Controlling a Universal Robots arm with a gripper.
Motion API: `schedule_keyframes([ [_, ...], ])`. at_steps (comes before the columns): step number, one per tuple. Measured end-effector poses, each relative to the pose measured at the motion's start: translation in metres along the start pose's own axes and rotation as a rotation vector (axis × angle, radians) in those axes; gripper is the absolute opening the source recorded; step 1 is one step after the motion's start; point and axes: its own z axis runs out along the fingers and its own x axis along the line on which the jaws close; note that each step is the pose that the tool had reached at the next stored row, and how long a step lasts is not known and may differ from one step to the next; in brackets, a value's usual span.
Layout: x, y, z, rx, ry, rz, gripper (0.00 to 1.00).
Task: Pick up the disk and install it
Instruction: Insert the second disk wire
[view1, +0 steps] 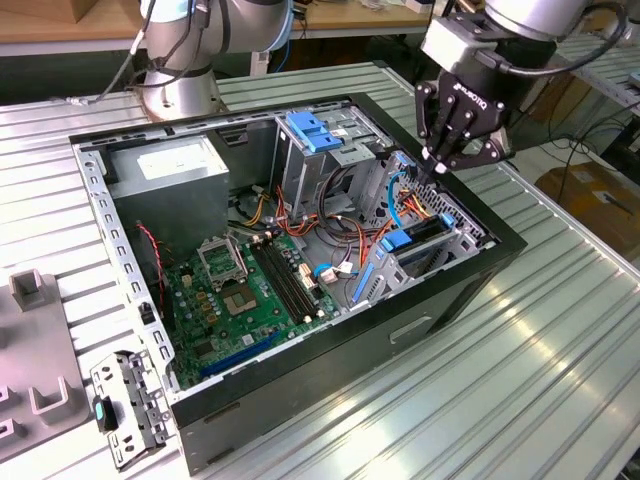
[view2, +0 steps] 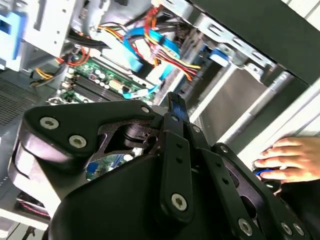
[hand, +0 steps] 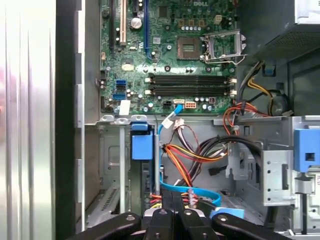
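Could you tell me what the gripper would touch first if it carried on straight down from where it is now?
Probably the blue cable and wire bundle just under the gripper; depth is unclear.

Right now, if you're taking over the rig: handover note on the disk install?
Gripper: shut, nothing visible between the fingers, tips above the open PC case, over the cables above the front bay.
Disk: appears to sit edge-on in that bay, between its blue rails.
Done: pick-up and insertion, by the look of it.
Left: whether it is fully seated cannot be told from here.
Note: a person's hand rests beside the case.
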Motion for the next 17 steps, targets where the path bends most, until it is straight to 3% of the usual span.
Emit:
schedule_keyframes([
  [5, -0.0216, -0.0043, 0.0004, -0.0155, 0.0026, 0.001, 0.11],
  [11, -0.0375, -0.0066, 0.0008, -0.0236, 0.0115, 0.001, 0.11],
  [12, -0.0383, -0.0067, 0.0011, -0.0238, 0.0151, 0.001, 0.11],
  [14, -0.0403, -0.0068, 0.0015, -0.0235, 0.0298, 0.002, 0.11],
  [17, -0.0405, -0.0069, 0.0016, -0.0234, 0.0331, 0.002, 0.11],
])
